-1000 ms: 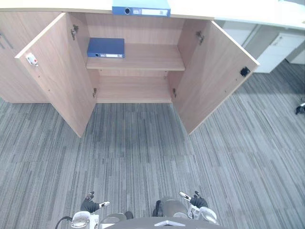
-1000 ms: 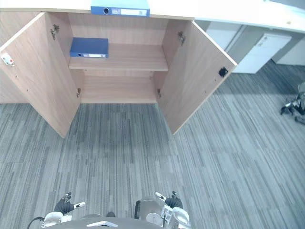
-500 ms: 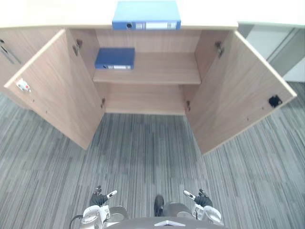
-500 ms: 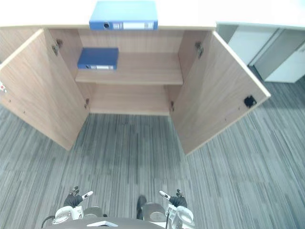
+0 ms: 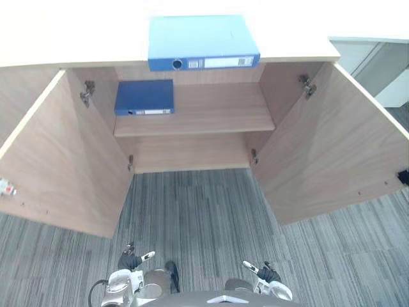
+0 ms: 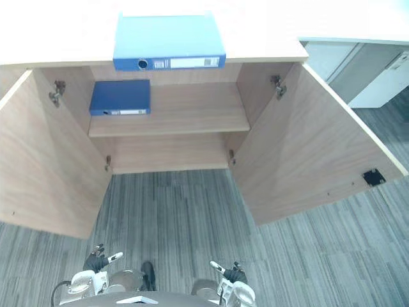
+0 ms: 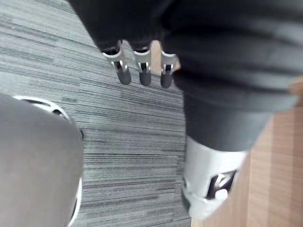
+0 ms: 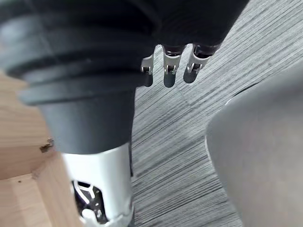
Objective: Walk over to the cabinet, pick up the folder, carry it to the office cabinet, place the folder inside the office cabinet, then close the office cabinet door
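- One wooden cabinet (image 5: pixel 211 118), both doors swung wide. It sits larger and more central in the head views than a second ago. The whole picture has shifted with it, so the robot has walked closer and the furniture has not moved. The approach is judged nearly complete.
- Two doors, the left door (image 5: pixel 64 160) at 9 o'clock and the right door (image 5: pixel 332 147) at 3 o'clock, flanking the way in.
- One light blue folder (image 5: pixel 201 39), flat on the cabinet top at 12 o'clock with its spine toward the robot, now wholly in view. It is judged to be the item to pick up, and no hand is near it yet.
- One dark blue folder (image 5: pixel 145 96), flat on the upper shelf (image 5: pixel 217 118) at 11 o'clock, near the left wall.
- Two hands, the left hand (image 5: pixel 131 261) at 7 o'clock and the right hand (image 5: pixel 265 274) at 5 o'clock. Both hang low over the striped grey carpet (image 5: pixel 198 211), fingers relaxed and holding nothing.
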